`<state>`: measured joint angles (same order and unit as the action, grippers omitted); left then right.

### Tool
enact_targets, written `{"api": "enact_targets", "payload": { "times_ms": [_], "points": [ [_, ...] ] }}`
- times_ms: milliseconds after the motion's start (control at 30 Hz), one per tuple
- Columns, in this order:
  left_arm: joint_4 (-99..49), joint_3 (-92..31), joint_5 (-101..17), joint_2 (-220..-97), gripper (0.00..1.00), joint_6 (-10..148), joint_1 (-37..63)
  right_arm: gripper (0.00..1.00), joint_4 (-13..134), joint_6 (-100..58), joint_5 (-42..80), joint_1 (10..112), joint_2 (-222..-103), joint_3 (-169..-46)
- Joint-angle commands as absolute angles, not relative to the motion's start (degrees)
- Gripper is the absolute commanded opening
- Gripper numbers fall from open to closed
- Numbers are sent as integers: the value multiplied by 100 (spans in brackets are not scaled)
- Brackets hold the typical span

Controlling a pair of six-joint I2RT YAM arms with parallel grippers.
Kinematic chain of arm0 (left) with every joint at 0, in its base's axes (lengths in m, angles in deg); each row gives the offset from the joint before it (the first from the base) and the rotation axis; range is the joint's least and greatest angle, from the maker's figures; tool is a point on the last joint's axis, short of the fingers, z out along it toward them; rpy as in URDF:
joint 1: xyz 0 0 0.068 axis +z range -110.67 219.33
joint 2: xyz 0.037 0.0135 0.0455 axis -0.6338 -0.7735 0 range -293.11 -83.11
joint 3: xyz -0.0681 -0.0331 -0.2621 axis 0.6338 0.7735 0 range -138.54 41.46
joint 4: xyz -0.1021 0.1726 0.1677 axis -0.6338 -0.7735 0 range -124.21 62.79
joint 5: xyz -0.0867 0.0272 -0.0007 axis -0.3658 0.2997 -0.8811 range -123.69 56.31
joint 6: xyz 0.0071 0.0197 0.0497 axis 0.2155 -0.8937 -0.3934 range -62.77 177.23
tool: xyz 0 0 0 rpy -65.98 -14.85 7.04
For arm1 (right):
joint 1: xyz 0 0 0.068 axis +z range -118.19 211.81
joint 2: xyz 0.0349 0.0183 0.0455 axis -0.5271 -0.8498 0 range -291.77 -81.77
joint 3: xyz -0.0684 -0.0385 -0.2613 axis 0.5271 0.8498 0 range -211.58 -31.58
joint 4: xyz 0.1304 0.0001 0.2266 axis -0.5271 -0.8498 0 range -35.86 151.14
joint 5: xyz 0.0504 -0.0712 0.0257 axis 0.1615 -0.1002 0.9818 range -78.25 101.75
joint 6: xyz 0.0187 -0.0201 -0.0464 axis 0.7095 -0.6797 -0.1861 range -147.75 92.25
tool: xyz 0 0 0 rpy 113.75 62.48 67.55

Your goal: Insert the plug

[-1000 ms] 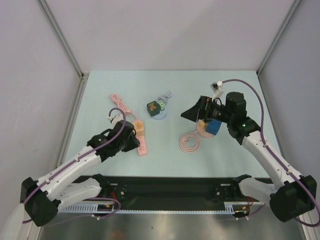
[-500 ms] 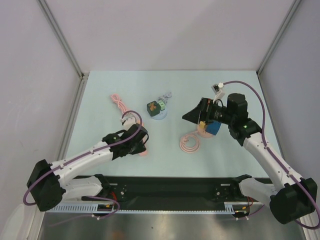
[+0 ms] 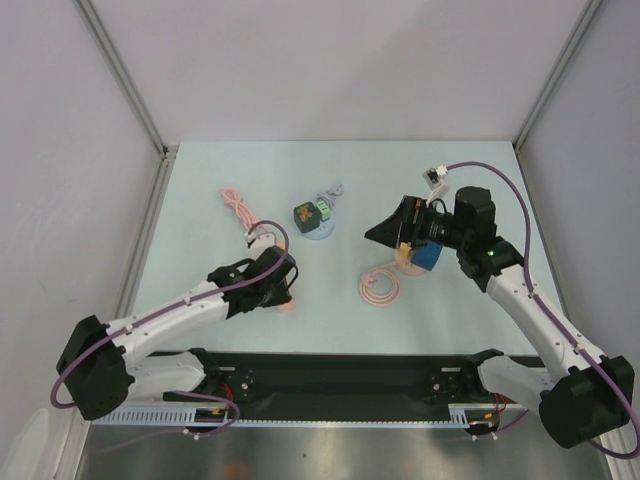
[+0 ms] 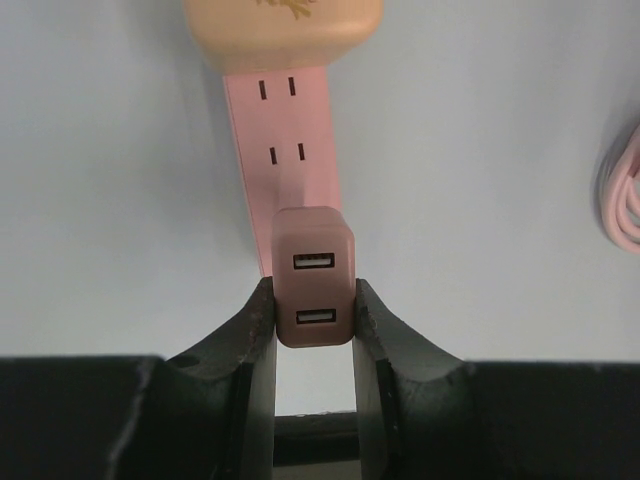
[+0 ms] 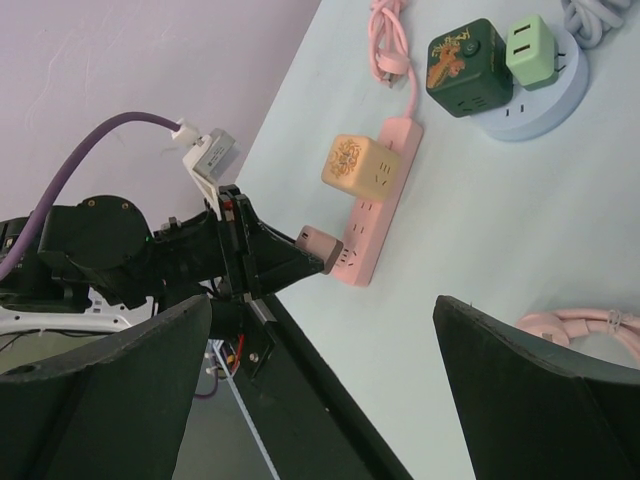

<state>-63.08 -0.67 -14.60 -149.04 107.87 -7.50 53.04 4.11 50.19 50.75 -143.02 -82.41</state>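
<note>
At the lower centre of the left wrist view, the plug (image 4: 313, 240) is clamped by the left gripper (image 4: 313, 293) over the pink power strip's (image 4: 288, 140) end, while the right gripper (image 3: 385, 230) is held wide open.

Bright, even, diffuse light from overhead, no glare; the table (image 3: 380, 170) shows only faint soft shadows. Left wrist view is sharp at centre, the left fingers (image 4: 240, 340) dark and underexposed at 6 o'clock. Right fingers (image 5: 100, 400) are black, slightly blurred masses at 7 and 4 o'clock.

Pink plug (image 4: 313, 290) at end of strip (image 4: 285, 130)
</note>
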Motion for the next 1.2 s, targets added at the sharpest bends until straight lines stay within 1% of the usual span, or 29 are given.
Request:
{"api": "enact_targets", "payload": {
  "times_ms": [0,633,933,1167],
  "points": [
    [-6157,33,-1427,-14701,0,10637,-594,99,5429,319,5121,5044,-14223,-8265],
    [-5744,367,-1734,-15008,0,10575,-470,100,5420,293,5130,5000,-14267,-8247],
    [-5858,542,-1813,-14982,0,10812,-470,100,5446,301,5130,4992,-14285,-8247],
    [-6016,402,-2182,-15123,0,10804,-479,100,5411,275,5077,4992,-14259,-8238]
  ]
}}
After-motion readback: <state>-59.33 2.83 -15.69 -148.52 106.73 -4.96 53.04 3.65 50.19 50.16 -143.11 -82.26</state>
